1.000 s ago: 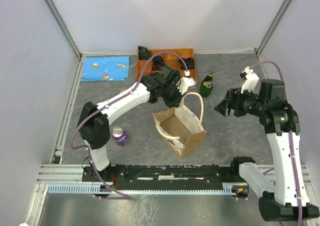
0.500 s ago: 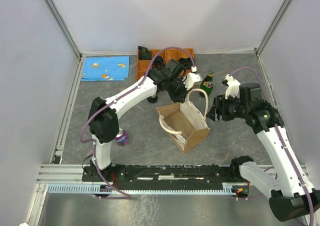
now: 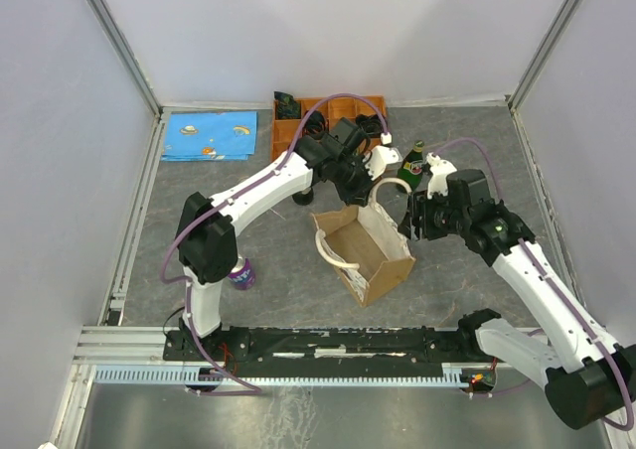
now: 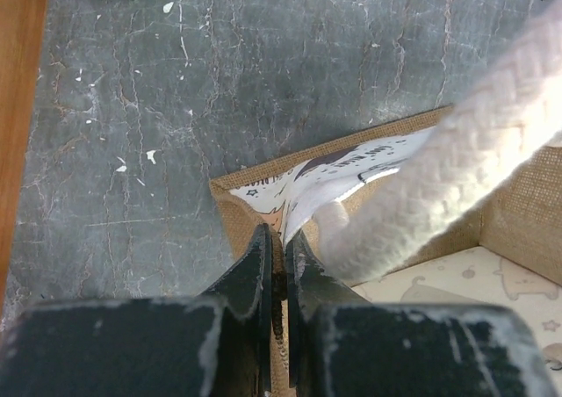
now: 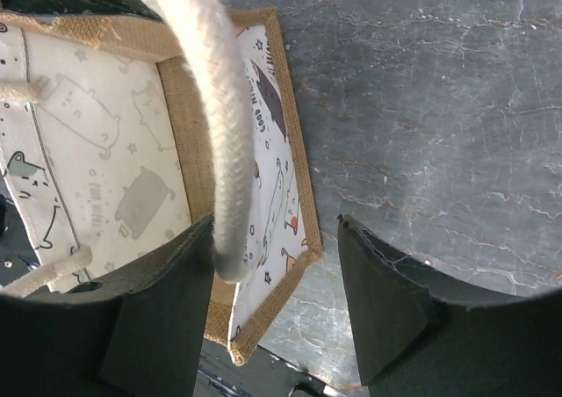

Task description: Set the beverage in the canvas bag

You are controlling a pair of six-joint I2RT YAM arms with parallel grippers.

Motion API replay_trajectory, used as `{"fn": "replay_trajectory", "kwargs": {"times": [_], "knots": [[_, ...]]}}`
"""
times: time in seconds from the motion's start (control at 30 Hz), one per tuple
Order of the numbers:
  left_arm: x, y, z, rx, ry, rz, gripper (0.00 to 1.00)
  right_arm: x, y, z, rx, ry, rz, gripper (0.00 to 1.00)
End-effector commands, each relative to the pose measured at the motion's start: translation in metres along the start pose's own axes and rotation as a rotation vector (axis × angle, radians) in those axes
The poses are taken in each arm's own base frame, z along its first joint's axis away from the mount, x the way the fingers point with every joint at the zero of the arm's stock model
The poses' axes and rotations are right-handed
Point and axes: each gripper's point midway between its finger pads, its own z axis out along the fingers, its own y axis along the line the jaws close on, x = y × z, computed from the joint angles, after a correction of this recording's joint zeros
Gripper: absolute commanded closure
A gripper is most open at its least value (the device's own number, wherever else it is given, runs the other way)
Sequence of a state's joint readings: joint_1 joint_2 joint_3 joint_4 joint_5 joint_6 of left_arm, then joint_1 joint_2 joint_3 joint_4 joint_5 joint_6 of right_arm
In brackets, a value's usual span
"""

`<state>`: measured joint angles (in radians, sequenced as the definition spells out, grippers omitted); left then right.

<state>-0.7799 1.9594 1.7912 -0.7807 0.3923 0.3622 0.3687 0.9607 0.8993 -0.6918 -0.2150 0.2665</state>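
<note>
The tan canvas bag (image 3: 370,262) stands open mid-table, and its pale printed lining (image 5: 97,142) shows in the right wrist view. My left gripper (image 3: 376,179) is shut on the bag's far rim (image 4: 255,186), beside a cream handle (image 4: 457,160). At the bag's right side, my right gripper (image 3: 410,218) is open. Its jaws (image 5: 277,239) straddle the bag's side wall (image 5: 274,173), and the same handle (image 5: 219,107) lies against the left finger (image 5: 167,300). Two beverages show: a green bottle (image 3: 412,163) behind the right gripper and a purple can (image 3: 239,271) near the left arm's base.
An orange compartment tray (image 3: 298,121) sits at the back, partly behind the left arm. A blue printed cloth (image 3: 209,136) lies at the back left. Grey walls and metal rails close the table on three sides.
My right arm has swung left from the table's right side to the bag, its jaws narrowing. The left gripper pulled the bag's rim slightly right, then held still.
</note>
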Motion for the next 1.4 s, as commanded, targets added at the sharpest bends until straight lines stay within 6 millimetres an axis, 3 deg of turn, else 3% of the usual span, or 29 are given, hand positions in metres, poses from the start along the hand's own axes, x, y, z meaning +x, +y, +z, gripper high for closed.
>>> {"fn": "replay_trajectory", "kwargs": {"times": [0.0, 0.3, 0.37, 0.43, 0.5, 0.57, 0.63, 0.73, 0.9, 1.03, 1.17, 1.37], "knots": [[-0.016, 0.002, -0.003, 0.014, -0.04, 0.009, 0.97, -0.012, 0.008, 0.01, -0.02, -0.059, 0.0, 0.36], [-0.019, 0.0, -0.004, 0.026, -0.051, -0.002, 0.97, 0.016, 0.017, 0.053, -0.041, 0.039, -0.017, 0.39], [-0.021, -0.001, -0.004, 0.025, -0.057, -0.012, 0.97, 0.017, 0.016, 0.057, -0.02, 0.043, -0.028, 0.48], [-0.023, 0.0, -0.006, 0.016, -0.064, -0.022, 0.96, 0.015, 0.014, 0.056, 0.006, 0.037, -0.034, 0.65], [-0.028, 0.003, -0.009, -0.008, -0.076, -0.045, 0.8, 0.012, 0.01, 0.053, 0.035, 0.024, -0.036, 0.83], [-0.04, 0.011, -0.018, -0.043, -0.108, -0.081, 0.53, 0.008, 0.008, 0.048, 0.062, 0.013, -0.035, 0.99], [-0.055, 0.024, -0.033, -0.087, -0.153, -0.152, 0.39, 0.006, 0.005, 0.043, 0.089, 0.0, -0.027, 1.0], [-0.07, 0.045, -0.063, -0.134, -0.209, -0.261, 0.3, 0.01, 0.0, 0.039, 0.119, -0.004, -0.01, 1.0], [-0.076, 0.073, -0.116, -0.199, -0.3, -0.401, 0.28, 0.023, -0.015, 0.038, 0.198, 0.0, 0.059, 1.0], [-0.074, 0.083, -0.149, -0.253, -0.349, -0.431, 0.29, 0.021, -0.022, 0.033, 0.263, -0.035, 0.16, 1.0], [-0.07, 0.083, -0.169, -0.274, -0.385, -0.457, 0.29, 0.018, -0.021, 0.042, 0.293, -0.051, 0.258, 1.0], [-0.056, 0.083, -0.18, -0.292, -0.394, -0.492, 0.3, 0.01, -0.009, 0.057, 0.38, -0.064, 0.346, 1.0]]}}
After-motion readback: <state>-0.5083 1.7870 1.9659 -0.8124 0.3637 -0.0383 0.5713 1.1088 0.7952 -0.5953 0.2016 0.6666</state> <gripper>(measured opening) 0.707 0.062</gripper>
